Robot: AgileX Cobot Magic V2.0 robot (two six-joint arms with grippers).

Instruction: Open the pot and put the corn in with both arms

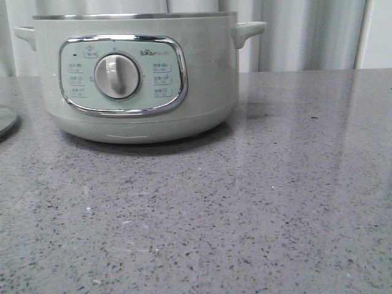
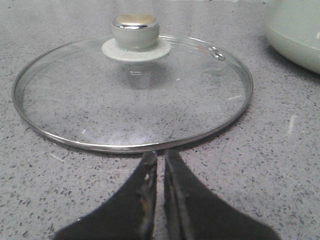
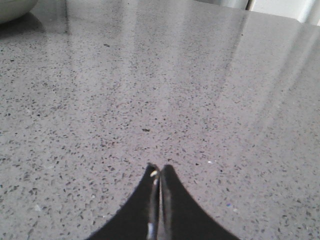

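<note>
The pale grey-green pot (image 1: 138,73) stands at the back left of the table, lid off, with its dial (image 1: 116,76) facing me. Part of it shows in the left wrist view (image 2: 295,30) and a corner in the right wrist view (image 3: 12,9). Its glass lid (image 2: 132,90) with a round knob (image 2: 135,31) lies flat on the table left of the pot; its edge shows in the front view (image 1: 6,119). My left gripper (image 2: 160,156) is shut and empty just short of the lid's rim. My right gripper (image 3: 160,170) is shut and empty over bare table. The corn is out of view.
The grey speckled countertop (image 1: 257,208) stretches in front of and to the right of the pot. Pale curtains (image 1: 306,33) hang behind the table's far edge.
</note>
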